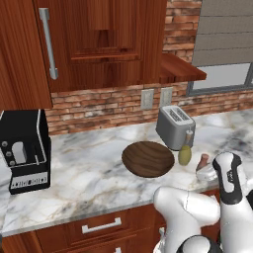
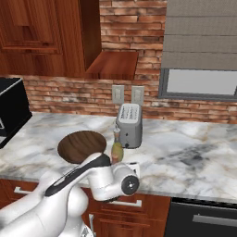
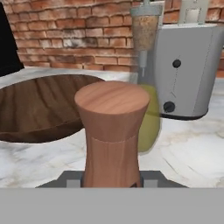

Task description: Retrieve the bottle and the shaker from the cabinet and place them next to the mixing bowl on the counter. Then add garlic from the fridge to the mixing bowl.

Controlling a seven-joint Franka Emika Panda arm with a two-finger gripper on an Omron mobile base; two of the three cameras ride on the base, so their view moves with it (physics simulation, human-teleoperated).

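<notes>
The claw (image 3: 112,181) is closed on the shaker (image 3: 112,131), holding it upright low over the counter (image 1: 89,173), just in front of the bottle (image 1: 185,154). The bottle already stands between the mixing bowl (image 1: 147,158) and the toaster (image 1: 174,126). So this looks like step 2, placing the shaker beside the bowl. Next the claw should set it down, let go and lift straight up without tipping it. The garlic fetch remains.
</notes>
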